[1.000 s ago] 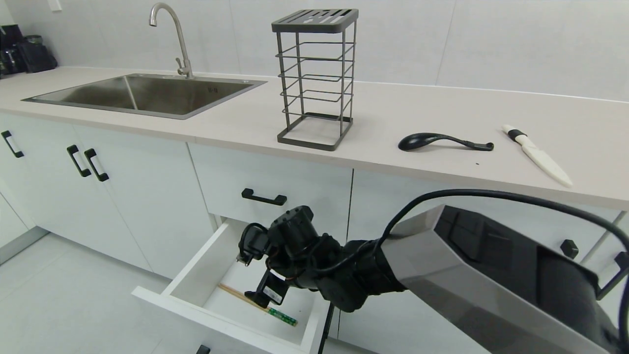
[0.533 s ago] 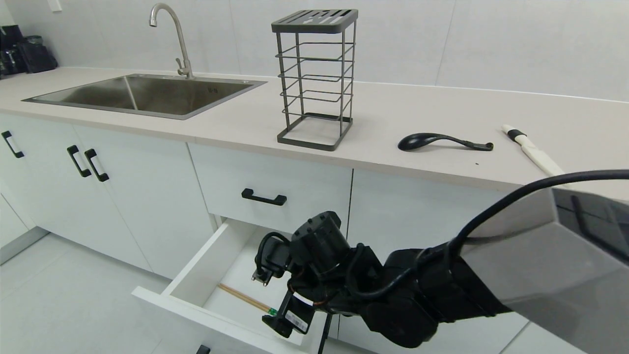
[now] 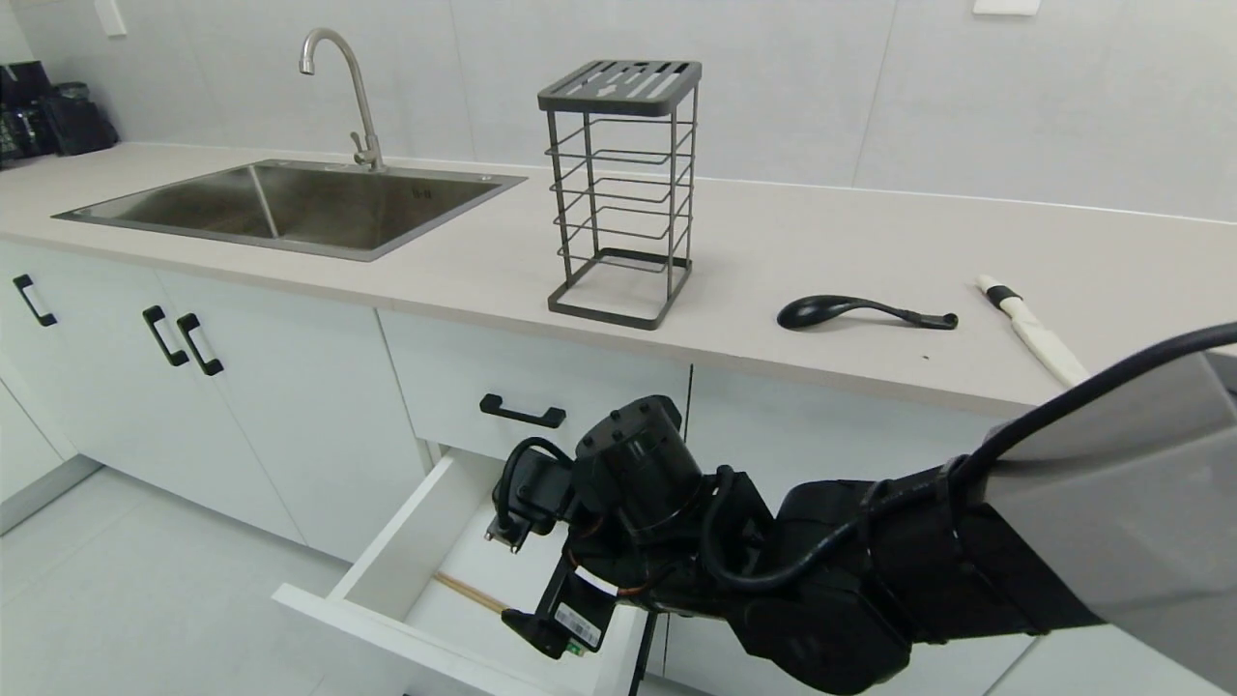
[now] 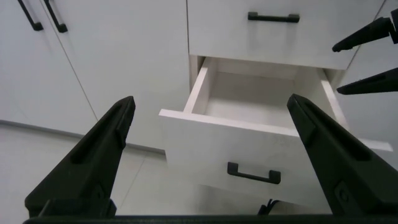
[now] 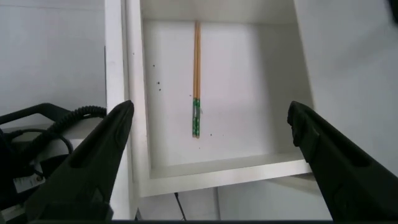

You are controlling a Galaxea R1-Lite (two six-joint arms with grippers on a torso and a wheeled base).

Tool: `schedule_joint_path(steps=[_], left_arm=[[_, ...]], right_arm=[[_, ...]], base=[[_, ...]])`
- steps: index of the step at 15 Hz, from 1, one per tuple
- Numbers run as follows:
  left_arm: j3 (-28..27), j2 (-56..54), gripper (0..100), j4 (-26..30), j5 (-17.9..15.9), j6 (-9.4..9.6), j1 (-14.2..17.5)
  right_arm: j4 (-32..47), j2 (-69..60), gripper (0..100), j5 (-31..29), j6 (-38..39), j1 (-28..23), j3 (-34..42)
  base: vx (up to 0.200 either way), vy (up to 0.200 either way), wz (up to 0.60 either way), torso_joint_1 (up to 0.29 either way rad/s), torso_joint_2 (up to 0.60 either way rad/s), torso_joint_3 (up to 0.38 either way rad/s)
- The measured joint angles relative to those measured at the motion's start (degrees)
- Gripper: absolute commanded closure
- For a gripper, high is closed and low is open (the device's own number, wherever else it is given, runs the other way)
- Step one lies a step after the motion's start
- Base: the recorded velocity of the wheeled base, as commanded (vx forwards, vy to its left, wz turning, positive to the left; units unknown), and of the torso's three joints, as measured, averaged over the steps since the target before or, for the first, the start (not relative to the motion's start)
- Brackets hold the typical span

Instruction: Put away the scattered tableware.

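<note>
Chopsticks (image 5: 196, 74) in the open drawer (image 3: 382, 546); spoon (image 3: 860, 311) and knife (image 3: 1029, 329) out on the desk (image 3: 773, 242).
I have my right gripper (image 5: 209, 112) over the drawer, fingers (image 5: 93, 155) spread wide and empty, with the chopsticks lying flat on the drawer floor below, untouched. My left gripper (image 4: 210, 102) is in front of the drawer, fingers (image 4: 93, 149) just as wide, holding nothing. The spoon lies right of the rack (image 3: 618, 193), near the desk's front edge. The knife is farther right, apart from it.
</note>
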Motion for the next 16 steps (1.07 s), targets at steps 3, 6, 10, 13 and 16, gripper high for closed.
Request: schedule_joint_path(steps=[3,6,10,13,16], left_arm=[[0.0,0.0,0,0.0,0.0,0.02,0.0],[0.0,0.0,0,0.0,0.0,0.0,0.0],[0.0,0.0,0,0.0,0.0,0.02,0.0],[0.0,0.0,0,0.0,0.0,0.0,0.0],[0.0,0.0,0,0.0,0.0,0.0,0.0]], right_arm=[[0.1,0.0,0,0.0,0.0,-0.1,-0.1],[0.1,0.1,0,0.0,0.0,0.1,-0.1],[0.2,0.7,0,0.2,0.1,-0.2,-0.2],[0.2,1.5,0,0.5,0.2,0.0,-0.5],[0.4,2.1,0,0.7,0.4,-0.2,-0.6]], base=[[0.0,0.0,0.0,0.23,-0.46,-0.229],[0.0,0.0,0.0,0.098,-0.48,-0.222],[0.0,0.0,0.0,0.372,-0.49,-0.24],[0.0,0.0,0.0,0.285,-0.52,-0.242],[0.0,0.0,0.0,0.277,-0.53,-0.251]])
